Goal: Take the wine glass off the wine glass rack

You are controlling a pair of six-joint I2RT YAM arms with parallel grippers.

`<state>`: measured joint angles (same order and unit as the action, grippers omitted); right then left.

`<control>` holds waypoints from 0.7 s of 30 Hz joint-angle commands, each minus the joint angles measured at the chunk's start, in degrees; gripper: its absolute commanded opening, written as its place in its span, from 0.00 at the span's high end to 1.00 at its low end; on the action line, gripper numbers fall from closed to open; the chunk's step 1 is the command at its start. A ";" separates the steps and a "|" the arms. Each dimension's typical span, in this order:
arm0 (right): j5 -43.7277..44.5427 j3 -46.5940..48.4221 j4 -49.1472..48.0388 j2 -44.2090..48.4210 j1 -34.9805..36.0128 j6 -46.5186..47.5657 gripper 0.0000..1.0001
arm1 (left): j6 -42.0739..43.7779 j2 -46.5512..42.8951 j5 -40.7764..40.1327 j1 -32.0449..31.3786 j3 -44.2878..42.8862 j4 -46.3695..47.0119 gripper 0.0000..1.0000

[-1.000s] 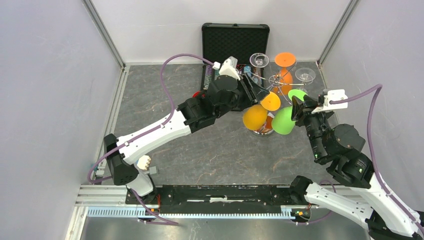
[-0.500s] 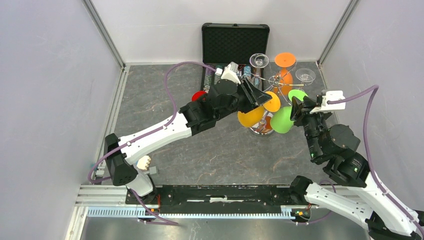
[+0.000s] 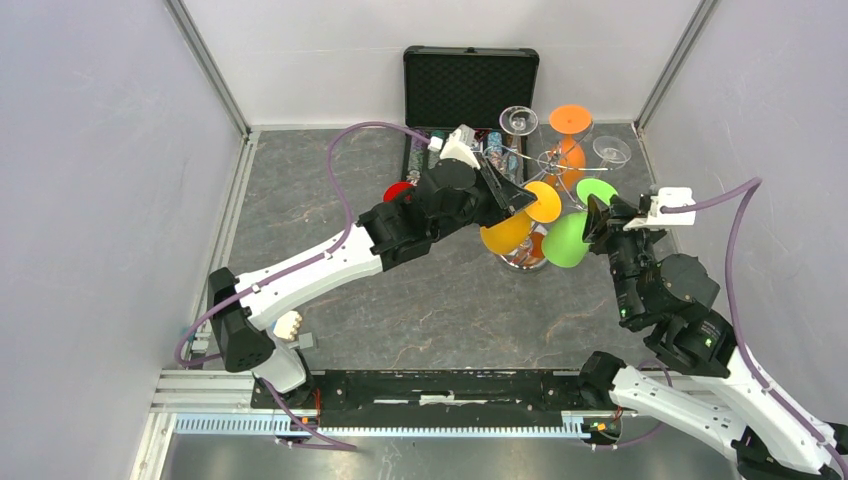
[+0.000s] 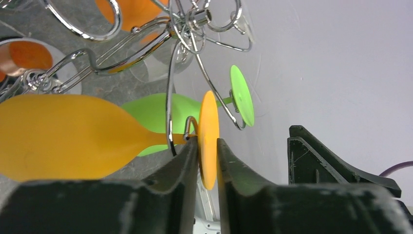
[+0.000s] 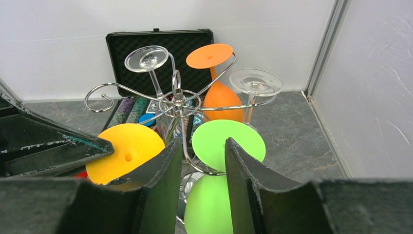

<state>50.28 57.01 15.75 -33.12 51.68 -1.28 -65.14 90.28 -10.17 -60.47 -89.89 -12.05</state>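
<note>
1. Stem of the yellow glass (image 4: 68, 136) is seen threaded through a hook (image 4: 170, 112) of the rack (image 4: 195, 19), right at the left gripper (image 4: 207, 148). Its long axis runs from the foot (image 4: 208, 126) away from the fingers, with the bowl tilted out and down from the post.
2. The foot is pinched edge-on between the left jaws, one finger pressed on each face.
3. Withdrawal is judged to be needed along the hook's arm, away from the post and toward the left arm, which is nearer.
4. The right gripper (image 5: 203, 156) is held parted and empty just beside the green glass (image 5: 209, 214); contact cannot be told.
</note>
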 commanded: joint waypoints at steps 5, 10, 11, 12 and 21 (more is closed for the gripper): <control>2.25 -1.20 -3.67 1.51 0.00 -0.65 0.57 | 4.07 0.82 -1.08 -0.08 -2.23 -4.11 0.98; 2.44 -1.38 -3.91 1.96 0.00 -0.66 0.58 | 2.88 -1.29 0.80 -0.05 -0.96 -0.28 0.98; 2.45 -1.38 -3.99 2.08 -0.01 -0.62 0.57 | 2.06 -2.10 1.96 0.02 0.44 2.48 0.98; 2.45 -1.51 -4.11 2.15 0.00 -0.74 0.58 | 0.72 -2.63 3.28 0.21 1.57 4.50 0.98; 2.48 -2.88 -5.49 3.70 0.05 -1.36 0.57 | -1.38 -7.13 2.97 1.57 5.22 6.60 0.98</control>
<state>51.68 54.37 12.80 -30.11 51.68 -1.76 -64.93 87.88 -6.87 -59.57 -85.82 -8.84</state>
